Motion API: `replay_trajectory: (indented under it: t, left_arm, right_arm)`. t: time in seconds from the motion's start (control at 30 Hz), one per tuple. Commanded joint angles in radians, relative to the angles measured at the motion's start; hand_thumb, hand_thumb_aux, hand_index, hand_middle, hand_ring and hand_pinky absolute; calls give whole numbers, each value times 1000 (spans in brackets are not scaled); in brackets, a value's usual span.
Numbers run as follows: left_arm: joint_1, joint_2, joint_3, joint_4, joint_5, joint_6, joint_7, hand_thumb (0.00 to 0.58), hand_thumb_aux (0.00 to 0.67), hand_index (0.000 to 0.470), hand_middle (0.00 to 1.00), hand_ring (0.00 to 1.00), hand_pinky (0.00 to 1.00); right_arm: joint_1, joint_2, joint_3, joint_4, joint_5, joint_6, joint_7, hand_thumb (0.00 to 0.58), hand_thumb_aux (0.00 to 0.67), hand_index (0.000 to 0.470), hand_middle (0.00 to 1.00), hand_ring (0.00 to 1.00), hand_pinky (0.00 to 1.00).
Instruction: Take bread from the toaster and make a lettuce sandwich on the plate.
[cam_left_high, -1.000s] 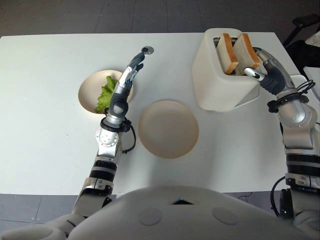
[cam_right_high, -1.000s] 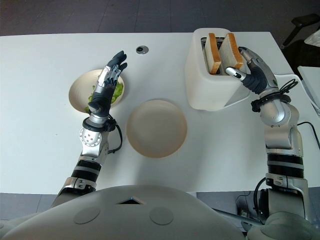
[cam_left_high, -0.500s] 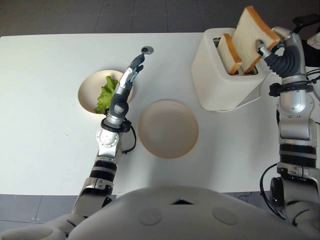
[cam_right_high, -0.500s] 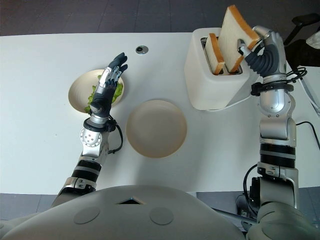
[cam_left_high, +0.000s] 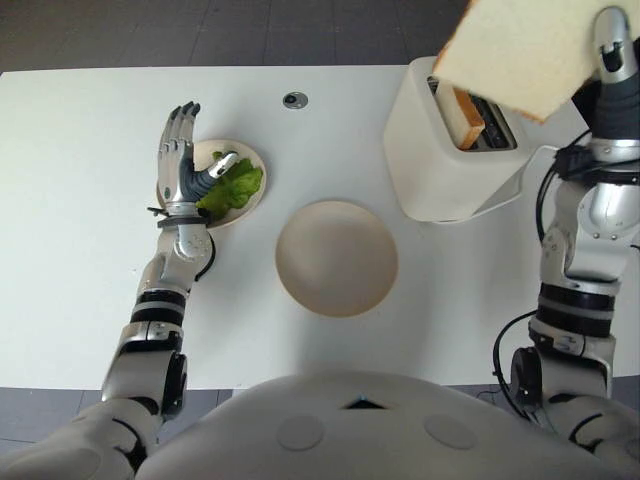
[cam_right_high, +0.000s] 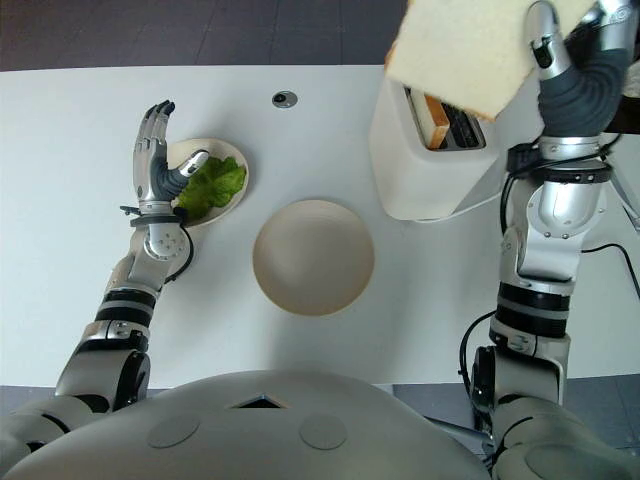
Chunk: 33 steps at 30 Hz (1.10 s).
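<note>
My right hand (cam_left_high: 612, 40) is raised high above the white toaster (cam_left_high: 440, 160), shut on a slice of bread (cam_left_high: 515, 50) that hangs close to the camera. A second slice (cam_left_high: 462, 105) stands in the toaster's left slot. The round beige plate (cam_left_high: 336, 257) lies bare in the middle of the table. A small bowl (cam_left_high: 255, 190) at the left holds green lettuce (cam_left_high: 234, 187). My left hand (cam_left_high: 180, 165) stands upright and open at the bowl's left edge, fingers spread, holding nothing.
A small round metal fitting (cam_left_high: 294, 99) sits in the tabletop at the back. The toaster's cable (cam_left_high: 545, 195) loops down by my right arm. The white table (cam_left_high: 80, 150) has bare room left and in front of the plate.
My right hand has lifted the bread slice fully out of the toaster and up toward the camera. My left hand has swung from above the bowl to its left side, uncovering the lettuce.
</note>
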Motion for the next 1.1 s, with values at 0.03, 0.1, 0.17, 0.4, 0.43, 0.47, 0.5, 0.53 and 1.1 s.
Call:
replay_trajectory:
  t: [0.03, 0.1, 0.17, 0.4, 0.43, 0.47, 0.5, 0.53, 1.1]
  left_arm:
    - [-9, 14, -70, 78, -5, 61, -43, 0, 0, 0, 0, 0, 0]
    - [-15, 21, -85, 120, -47, 61, -86, 0, 0, 0, 0, 0, 0]
    - [-22, 29, -106, 161, -68, 64, -119, 0, 0, 0, 0, 0, 0]
    - [32, 57, -167, 68, -122, 56, -193, 0, 0, 0, 0, 0, 0]
    - [45, 57, -164, 10, -147, 43, -212, 0, 0, 0, 0, 0, 0]
    - [59, 58, -161, -49, -169, 30, -228, 0, 0, 0, 0, 0, 0]
    - [74, 58, -153, -119, -196, 23, -248, 0, 0, 0, 0, 0, 0]
    - [87, 60, -143, -184, -224, 17, -271, 0, 0, 0, 0, 0, 0]
    - [172, 315, -222, -285, -90, 125, -602, 0, 0, 0, 0, 0, 0]
  right_arm:
    - [97, -13, 113, -34, 69, 97, 168, 580, 670, 470, 1000, 1000, 1000]
    - [142, -21, 175, -33, 57, 117, 251, 580, 670, 470, 1000, 1000, 1000]
    - [169, -15, 219, -18, 38, 128, 299, 580, 670, 470, 1000, 1000, 1000]
    - [221, -1, 366, 84, -143, 82, 381, 580, 670, 470, 1000, 1000, 1000]
    - [215, 5, 382, 118, -184, 71, 372, 580, 670, 470, 1000, 1000, 1000]
    - [207, 13, 394, 151, -219, 64, 361, 580, 670, 470, 1000, 1000, 1000]
    - [198, 22, 406, 187, -252, 57, 349, 580, 670, 470, 1000, 1000, 1000]
    - [189, 31, 419, 224, -285, 50, 336, 580, 670, 470, 1000, 1000, 1000]
    - [127, 73, 446, 399, -502, -90, 175, 0, 0, 0, 0, 0, 0]
